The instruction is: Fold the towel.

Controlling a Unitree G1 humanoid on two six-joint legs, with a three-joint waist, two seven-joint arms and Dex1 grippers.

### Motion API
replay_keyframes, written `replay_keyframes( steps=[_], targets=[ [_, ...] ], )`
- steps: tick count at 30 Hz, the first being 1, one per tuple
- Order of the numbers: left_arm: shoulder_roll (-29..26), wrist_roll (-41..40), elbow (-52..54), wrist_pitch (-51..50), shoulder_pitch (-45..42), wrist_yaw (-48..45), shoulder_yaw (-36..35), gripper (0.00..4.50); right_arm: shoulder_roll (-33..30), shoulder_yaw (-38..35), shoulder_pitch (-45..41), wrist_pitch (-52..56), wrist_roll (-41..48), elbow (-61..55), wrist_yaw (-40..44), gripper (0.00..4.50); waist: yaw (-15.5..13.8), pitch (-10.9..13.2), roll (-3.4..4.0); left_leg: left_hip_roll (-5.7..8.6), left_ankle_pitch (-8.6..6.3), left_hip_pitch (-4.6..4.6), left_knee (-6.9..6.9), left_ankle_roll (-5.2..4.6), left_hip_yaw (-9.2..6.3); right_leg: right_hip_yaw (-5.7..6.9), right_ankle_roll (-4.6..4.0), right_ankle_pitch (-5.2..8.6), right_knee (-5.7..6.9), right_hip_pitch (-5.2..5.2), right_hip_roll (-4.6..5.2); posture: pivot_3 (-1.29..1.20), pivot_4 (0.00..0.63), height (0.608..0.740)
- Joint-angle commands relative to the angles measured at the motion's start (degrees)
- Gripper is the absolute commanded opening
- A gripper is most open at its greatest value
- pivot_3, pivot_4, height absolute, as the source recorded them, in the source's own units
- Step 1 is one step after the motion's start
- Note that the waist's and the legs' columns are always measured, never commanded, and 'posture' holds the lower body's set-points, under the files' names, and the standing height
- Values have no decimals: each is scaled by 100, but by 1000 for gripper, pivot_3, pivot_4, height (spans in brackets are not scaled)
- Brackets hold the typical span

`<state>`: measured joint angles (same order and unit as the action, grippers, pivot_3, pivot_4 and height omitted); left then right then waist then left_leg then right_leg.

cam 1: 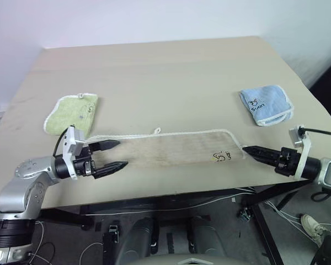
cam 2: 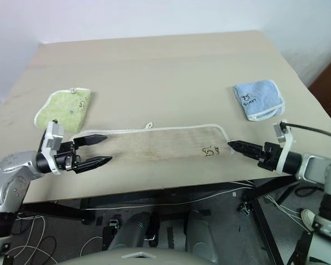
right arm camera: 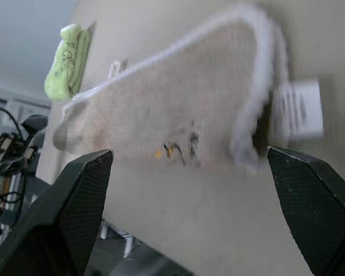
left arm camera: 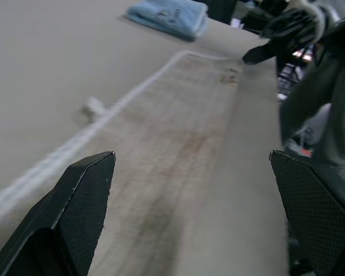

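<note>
1. Towel (cam 1: 171, 148), beige terry with white stitched edging, lies flat as one long strip across the lower middle of the head view, near the table's (cam 1: 165, 77) front edge; a small white loop (cam 1: 156, 131) sticks out of its far edge and a black embroidered mark (cam 1: 221, 157) sits near its right end.
2. Left gripper (cam 1: 111, 155) is at the lower left, over the towel's left end, jaws wide apart and holding nothing.
3. Right gripper (cam 1: 248, 149) is at the lower right, its tips just beside the towel's right end; its wrist view shows the fingers (right arm camera: 75, 201) spread wide and empty.
4. Light-green folded cloth (cam 1: 73, 112) lies at the left, light-blue folded cloth (cam 1: 266, 104) at the right, both apart from the towel.
</note>
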<state>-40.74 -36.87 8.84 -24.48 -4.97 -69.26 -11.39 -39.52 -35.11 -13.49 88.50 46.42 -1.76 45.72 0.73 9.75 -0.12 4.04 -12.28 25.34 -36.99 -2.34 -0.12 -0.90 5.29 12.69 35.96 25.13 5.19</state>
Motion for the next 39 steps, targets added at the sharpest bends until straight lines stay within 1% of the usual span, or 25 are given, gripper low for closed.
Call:
replay_keyframes(
  steps=[1,4,7,9,12,14,18,21,24,28,30,32,35,39],
  targets=[
    [-6,-169,347,-59,10,77,-53,4500,374,-365,126,289,282,-351,-306,4491,2,0,0,0,0,-1,0,0,0,0,0,0,0,-1,0,0,150,740],
    [10,-148,432,-65,36,107,26,4500,622,-581,27,400,469,-174,-641,4491,12,0,2,0,0,-4,0,0,0,0,0,0,2,-3,0,0,150,740],
    [77,-84,458,-9,58,173,136,4500,826,-563,-58,400,681,-51,-1002,4491,11,0,1,0,0,-4,0,0,0,0,0,0,0,-4,0,0,150,740],
    [116,-6,445,77,69,198,212,4500,998,-626,-197,400,712,66,-1263,4491,20,0,1,0,0,-4,1,0,0,0,0,0,-2,-4,0,0,150,740],
    [163,35,465,131,93,233,249,4500,1277,-961,-598,400,640,458,-1717,4491,43,0,1,0,0,-4,2,0,0,0,0,0,-4,-3,-1,0,150,740],
    [172,32,508,142,130,258,261,4500,1336,-1031,-701,400,679,572,-1892,4491,29,0,1,0,0,-4,2,0,0,1,0,0,-4,-3,-1,0,150,740],
    [169,65,532,194,210,282,261,4500,1289,-939,-706,400,752,652,-2076,4491,26,-1,0,0,0,-3,3,0,0,1,-1,0,-13,-6,-1,0,150,740],
    [167,144,521,298,275,309,265,4500,1218,-919,-633,400,868,737,-2123,3914,27,-1,1,-1,-1,-3,4,-2,-1,2,-1,0,-22,-12,-1,0,150,740],
    [159,221,506,391,355,286,290,4500,1171,-838,-534,400,1027,675,-2116,2834,26,-1,2,-1,-2,-3,19,-3,-1,4,-1,0,-42,-13,-1,0,150,740],
    [205,234,480,473,412,284,302,4500,1260,-966,-592,400,1158,725,-2242,1417,21,-1,2,0,-1,-2,43,-4,-1,4,0,0,-70,-12,-1,0,150,740],
    [225,247,436,512,403,281,316,4500,1258,-995,-622,400,1458,733,-2222,694,19,-1,2,0,-1,-2,54,-4,-1,4,0,0,-78,-11,-1,0,150,740],
    [253,240,385,543,385,268,324,4500,1213,-946,-587,400,1700,711,-2247,62,22,-2,2,0,-1,-4,65,-4,0,4,0,0,-84,-10,-1,0,150,740],
    [265,283,289,612,352,234,348,4500,1105,-892,-510,400,1953,685,-2340,22,15,-1,2,0,0,-4,74,-4,-1,4,0,0,-84,-6,-1,0,150,740],
    [281,257,191,650,283,227,360,4500,774,-728,-474,400,2466,423,-2272,22,8,-1,3,0,0,-2,75,-5,0,4,0,0,-87,-5,0,0,150,740]
  ],
)
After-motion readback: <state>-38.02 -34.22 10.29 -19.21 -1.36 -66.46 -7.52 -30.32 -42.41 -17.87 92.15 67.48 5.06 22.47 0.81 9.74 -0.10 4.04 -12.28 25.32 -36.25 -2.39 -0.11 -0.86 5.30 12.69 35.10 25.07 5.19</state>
